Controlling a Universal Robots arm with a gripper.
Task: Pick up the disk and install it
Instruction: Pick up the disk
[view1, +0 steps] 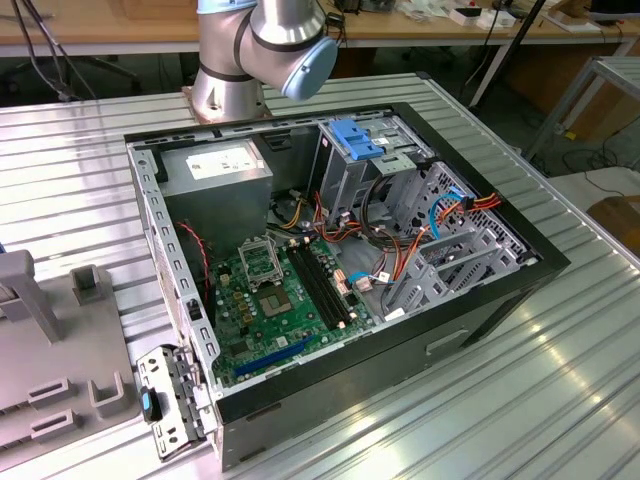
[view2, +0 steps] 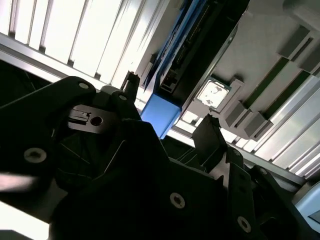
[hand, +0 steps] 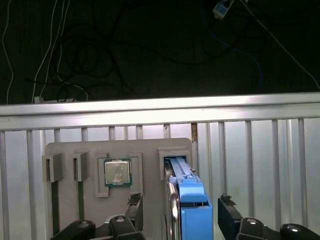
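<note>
Exterior view: one robot arm (view1: 265, 45); one ribbed metal table (view1: 560, 400); one open computer case (view1: 400, 365). The case holds one green circuit board (view1: 270, 300), one grey power-supply box (view1: 215, 165) and one drive cage (view1: 355, 140) with a blue top.

First wrist view: one grey holder plate (hand: 120, 150) near the table's edge. It carries one disk (hand: 192, 200), one square processor chip (hand: 117, 172) and two grey upright blocks (hand: 55, 167). One gripper (hand: 179, 202) with two black fingers (hand: 134, 201).
</note>
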